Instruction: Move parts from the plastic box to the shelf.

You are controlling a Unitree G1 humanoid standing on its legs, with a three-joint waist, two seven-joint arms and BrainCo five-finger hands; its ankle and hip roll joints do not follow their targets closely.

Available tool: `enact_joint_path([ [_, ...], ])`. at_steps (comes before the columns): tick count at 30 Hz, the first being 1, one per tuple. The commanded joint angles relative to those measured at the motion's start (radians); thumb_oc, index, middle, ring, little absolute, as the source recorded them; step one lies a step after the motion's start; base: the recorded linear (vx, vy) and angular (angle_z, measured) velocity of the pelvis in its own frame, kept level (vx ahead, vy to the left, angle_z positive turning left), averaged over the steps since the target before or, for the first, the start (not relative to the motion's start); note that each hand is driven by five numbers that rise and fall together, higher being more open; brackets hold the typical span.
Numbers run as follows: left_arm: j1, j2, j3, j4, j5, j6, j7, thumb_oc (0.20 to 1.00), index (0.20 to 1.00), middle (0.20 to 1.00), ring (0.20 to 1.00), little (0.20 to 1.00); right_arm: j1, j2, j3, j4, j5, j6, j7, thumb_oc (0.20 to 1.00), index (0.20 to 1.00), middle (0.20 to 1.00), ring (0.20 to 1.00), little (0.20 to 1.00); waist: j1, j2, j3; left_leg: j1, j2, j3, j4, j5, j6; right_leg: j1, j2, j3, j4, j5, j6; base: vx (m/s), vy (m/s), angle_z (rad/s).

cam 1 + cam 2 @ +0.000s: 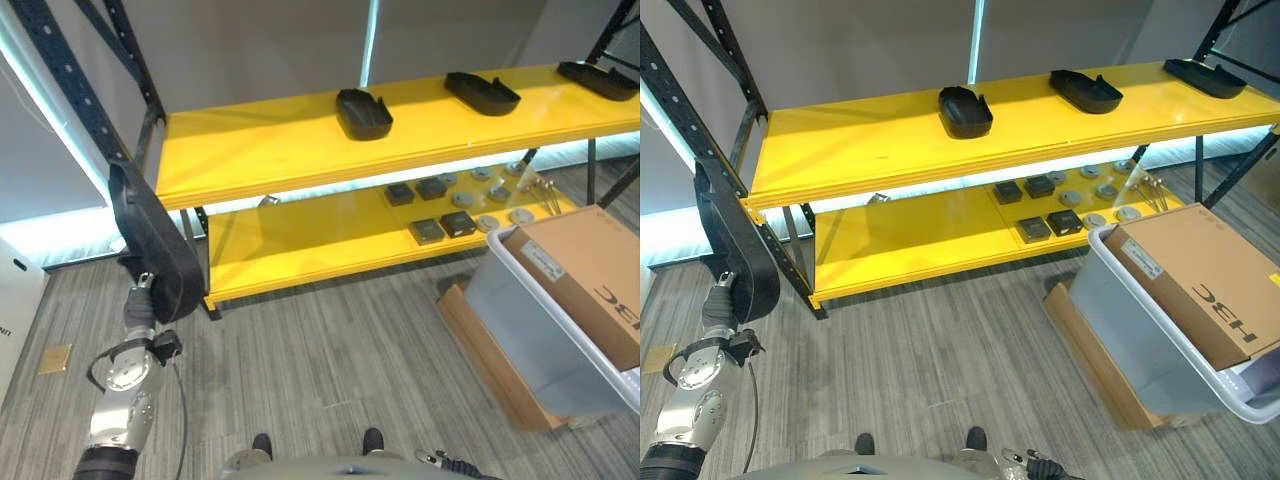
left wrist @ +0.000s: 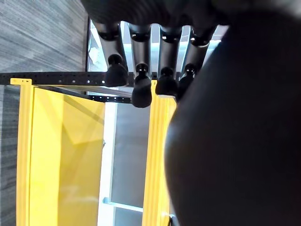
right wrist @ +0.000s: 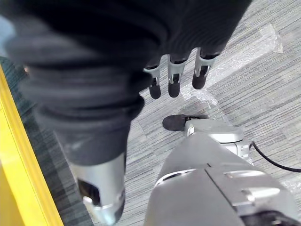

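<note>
3 black trays (image 1: pixel 364 113) on top shelf (image 1: pixel 260 150), 4 square parts (image 1: pixel 427 231), 1 plastic box (image 1: pixel 540 340), 1 carton (image 1: pixel 590 275)

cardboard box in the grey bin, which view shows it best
The right eye view: most of the cardboard box shows, leaning in the grey bin. The left eye view cuts its right end off. Neither wrist view has it.

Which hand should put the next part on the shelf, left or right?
Probably the left. The left hand already holds a black part raised beside the shelf, at its top board's left end. The right hand hangs open over the floor, holding nothing.
</note>
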Motion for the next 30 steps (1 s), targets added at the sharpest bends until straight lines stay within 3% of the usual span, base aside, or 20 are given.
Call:
enact_joint_path([
  [1,-0.106,0.031,0.045,-0.039,0.041,-0.054,0.007,0.2,0.2,0.2,0.2,0.2,-0.054,0.004,0.029,0.041,-0.032,0.003,0.02,1.0,1.0,1.0,1.0,1.0,0.006,-0.031,0.009,-0.024,-0.114,-0.062,0.018,-0.075,0.081,0.033,0.057,-0.022,0.057,-0.103,-0.022,0.04,0.083,-0.03],
  [5,-0.113,0.046,0.048,-0.051,0.071,-0.034,-0.017,0.2,0.2,0.2,0.2,0.2,-0.063,0.005,0.019,0.066,-0.009,-0.006,0.014,1.0,1.0,1.0,1.0,1.0,0.011,-0.021,0.012,-0.023,-0.128,-0.068,0.027,-0.084,0.103,0.01,0.04,-0.006,0.123,-0.113,-0.011,0.04,0.137,-0.07],
  [8,-0.118,0.06,0.052,-0.054,0.072,-0.045,-0.04,0.2,0.2,0.2,0.2,0.2,-0.059,0.01,0.017,0.041,0.02,-0.001,-0.005,1.0,1.0,1.0,1.0,1.0,0.001,-0.009,0.028,-0.032,-0.147,-0.067,0.039,-0.089,0.143,-0.068,0.02,0.016,0.301,-0.095,0.009,0.01,0.193,-0.14],
  [9,-0.131,0.065,0.044,-0.055,0.078,-0.053,-0.042,0.2,0.2,0.2,0.2,0.2,-0.052,0.009,0.01,0.026,0.035,-0.009,-0.002,1.0,1.0,1.0,1.0,1.0,-0.009,0.004,0.054,-0.037,-0.157,-0.074,0.056,-0.099,0.166,-0.154,0.006,0.029,0.462,-0.048,0.02,-0.01,0.229,-0.24],
  [12,-0.136,0.063,0.047,-0.064,0.075,-0.057,-0.06,0.2,0.2,0.2,0.2,0.2,-0.024,0.008,-0.004,-0.003,0.06,-0.041,0.004,1.0,1.0,1.0,1.0,1.0,-0.024,0.027,0.095,-0.031,-0.168,-0.093,0.09,-0.124,0.185,-0.3,-0.001,0.058,0.692,0.046,0.026,0.07,0.145,-0.28],
  [13,-0.128,0.068,0.056,-0.078,0.077,-0.056,-0.077,0.2,0.2,0.2,0.2,0.2,-0.017,0.006,-0.014,-0.018,0.055,-0.047,0.02,1.0,1.0,1.0,1.0,1.0,-0.033,0.013,0.108,-0.018,-0.179,-0.093,0.112,-0.154,0.179,-0.332,-0.016,0.058,0.616,0.081,0.039,0.27,-0.054,-0.49],
  [14,-0.126,0.072,0.057,-0.084,0.076,-0.054,-0.081,0.2,0.2,0.2,0.2,0.2,-0.016,0.005,-0.018,-0.017,0.051,-0.049,0.027,1.0,1.0,1.0,1.0,1.0,-0.037,0.001,0.108,-0.015,-0.184,-0.092,0.123,-0.164,0.172,-0.32,-0.022,0.058,0.53,0.082,0.043,0.41,-0.196,-0.37],
  [17,-0.128,0.08,0.045,-0.108,0.052,-0.036,-0.1,0.2,0.2,0.2,0.2,0.2,-0.002,0.012,-0.044,0.012,0.047,-0.07,0.052,1.0,1.0,1.0,1.0,1.0,-0.065,-0.045,0.106,0.023,-0.197,-0.116,0.169,-0.236,0.154,-0.269,-0.026,0.071,0.11,0.087,0.064,0.5,-0.288,-0.04],
  [18,-0.123,0.081,0.043,-0.112,0.047,-0.035,-0.11,0.2,0.2,0.2,0.2,0.2,0.009,0.014,-0.053,0.011,0.043,-0.073,0.057,1.0,1.0,1.0,1.0,1.0,-0.069,-0.048,0.105,0.034,-0.193,-0.118,0.176,-0.25,0.152,-0.265,-0.028,0.067,0.059,0.095,0.071,0.55,-0.304,-0.16],
  [21,-0.103,0.083,0.042,-0.119,0.05,-0.051,-0.142,0.2,0.2,0.2,0.2,0.2,0.041,0.029,-0.064,0.003,0.03,-0.085,0.063,1.0,1.0,1.0,1.0,1.0,-0.074,-0.062,0.097,0.07,-0.171,-0.095,0.197,-0.288,0.142,-0.269,-0.05,0.026,0.009,0.121,0.089,0.47,-0.252,0.47],
  [23,-0.104,0.077,0.043,-0.127,0.034,-0.048,-0.15,0.2,0.2,0.2,0.2,0.2,0.041,0.021,-0.057,0.007,0.026,-0.078,0.065,1.0,1.0,1.0,1.0,1.0,-0.074,-0.071,0.08,0.087,-0.137,-0.074,0.22,-0.306,0.131,-0.225,-0.055,0.01,0.016,0.086,0.081,0.53,-0.306,-0.07],
  [25,-0.101,0.069,0.033,-0.115,-0.011,-0.058,-0.143,0.2,0.2,0.2,0.2,0.2,0.029,0.022,-0.048,0.024,0.011,-0.08,0.05,1.0,1.0,1.0,1.0,1.0,-0.086,-0.071,0.064,0.116,-0.089,-0.089,0.249,-0.32,0.112,-0.225,-0.033,0.061,0.116,0.047,0.055,0.67,-0.414,0.3],
  [26,-0.096,0.064,0.026,-0.119,-0.043,-0.064,-0.135,0.2,0.2,0.2,0.2,0.2,0.02,0.012,-0.035,0.013,0.005,-0.068,0.064,1.0,1.0,1.0,1.0,1.0,-0.091,-0.069,0.047,0.147,-0.044,-0.093,0.254,-0.299,0.084,-0.212,-0.008,0.069,0.172,0.024,0.031,0.61,-0.409,0.35],
  [27,-0.096,0.063,0.025,-0.122,-0.044,-0.062,-0.133,0.2,0.2,0.2,0.2,0.2,0.017,0.009,-0.031,0.011,0.005,-0.063,0.067,1.0,1.0,1.0,1.0,1.0,-0.092,-0.068,0.043,0.149,-0.033,-0.091,0.264,-0.285,0.078,-0.207,0.0,0.069,0.177,0.014,0.023,0.65,-0.55,0.46],
  [28,-0.116,0.037,0.009,-0.144,-0.047,-0.031,-0.108,0.2,0.2,0.2,0.2,0.2,-0.016,-0.005,-0.005,0.034,0.008,-0.054,0.068,1.0,1.0,1.0,1.0,1.0,-0.085,-0.073,0.027,0.079,0.021,-0.084,0.407,-0.158,0.042,-0.147,0.056,0.064,0.148,-0.028,-0.031,0.42,-0.435,0.5],
  [30,-0.126,0.021,0.0,-0.141,-0.052,-0.018,-0.103,0.2,0.2,0.2,0.2,0.2,-0.037,-0.017,0.003,0.071,0.018,-0.069,0.071,1.0,1.0,1.0,1.0,1.0,-0.069,-0.089,0.029,-0.026,0.027,-0.081,0.6,-0.087,0.03,-0.111,0.078,0.049,0.119,-0.043,-0.067,0.34,-0.407,0.43],
])
